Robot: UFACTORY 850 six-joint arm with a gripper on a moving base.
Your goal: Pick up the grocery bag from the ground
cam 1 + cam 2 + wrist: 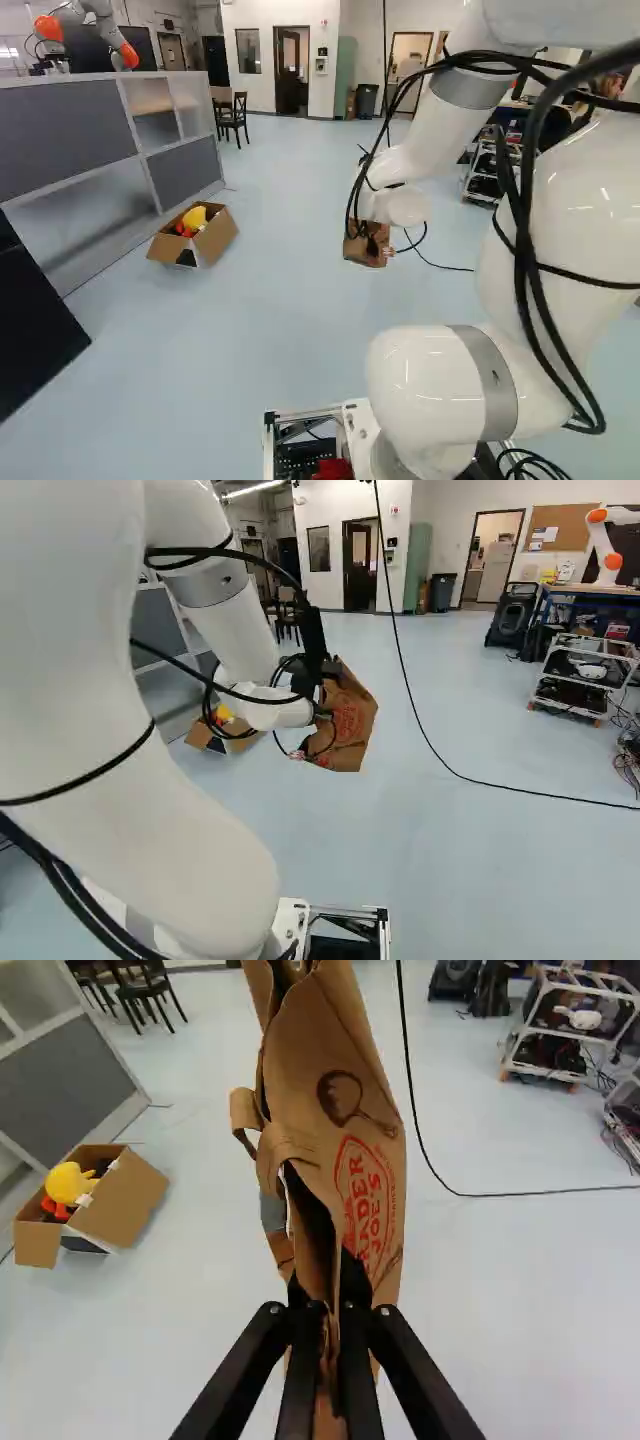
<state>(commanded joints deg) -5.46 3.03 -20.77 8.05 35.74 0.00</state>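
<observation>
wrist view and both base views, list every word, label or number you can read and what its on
"RADER JOE'S", in red on the grocery bag; what precedes the R is unclear.
Papers on the corkboard: too small to read.
Signs on the wall: too small to read.

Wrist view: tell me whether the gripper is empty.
No, the gripper is shut on the paper bag, with brown paper pinched between its two fingers.

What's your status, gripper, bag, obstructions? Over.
Gripper shut on paper bag. Bag tilted, looks clear of floor. Black cable and cardboard box to either side, neither touching bag.
</observation>
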